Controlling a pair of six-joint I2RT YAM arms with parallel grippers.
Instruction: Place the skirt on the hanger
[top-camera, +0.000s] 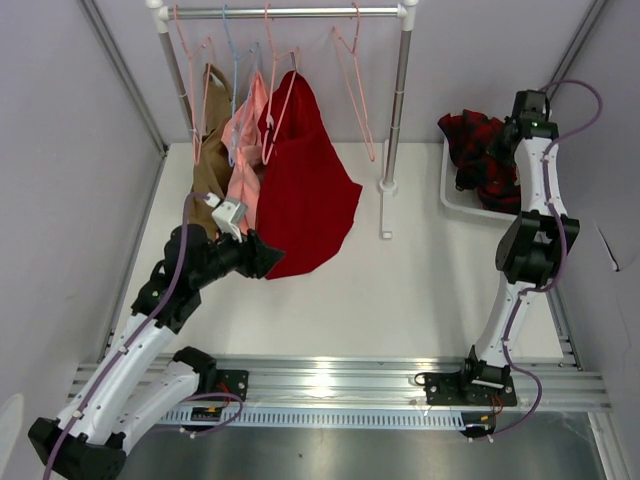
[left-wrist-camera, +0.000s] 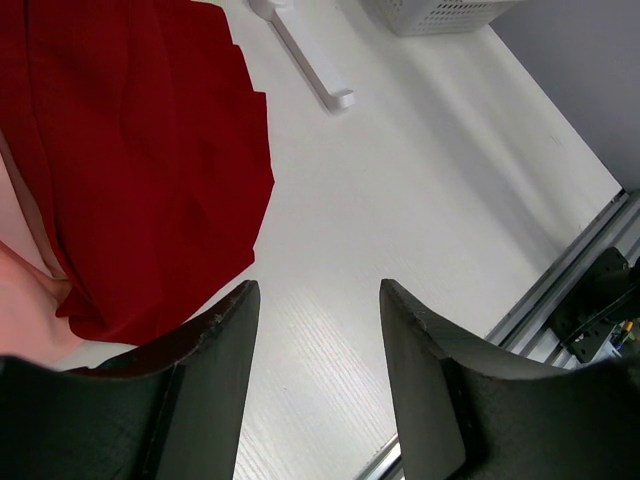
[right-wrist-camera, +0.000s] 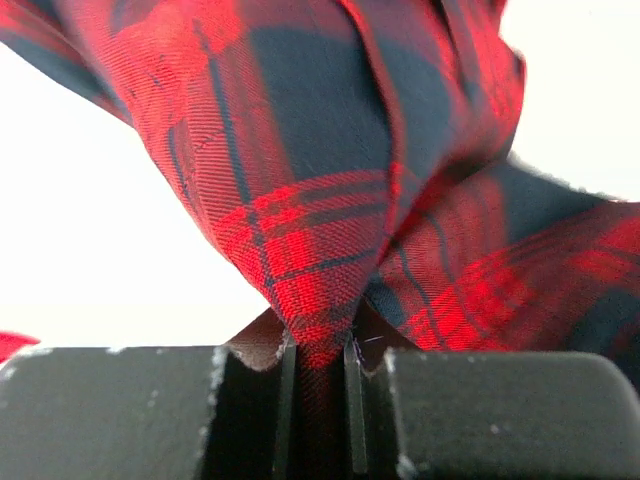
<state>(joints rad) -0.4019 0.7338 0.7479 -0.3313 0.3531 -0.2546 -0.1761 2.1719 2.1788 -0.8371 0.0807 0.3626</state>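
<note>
Illumination in the top external view is bright, even and diffuse, arriving from above. The white table (top-camera: 420, 290) carries only faint, soft-edged shadows beside the red garment (top-camera: 310, 200). Specular glare marks the aluminium rail (top-camera: 322, 378) at the near edge. In the right wrist view the background is overexposed to plain white. The skirt (right-wrist-camera: 300, 200) weave is sharp at centre, while the right fingers (right-wrist-camera: 480, 410), close to the lens, are soft. In the left wrist view the left fingers (left-wrist-camera: 205, 390) are dark, underlit and slightly blurred.
</note>
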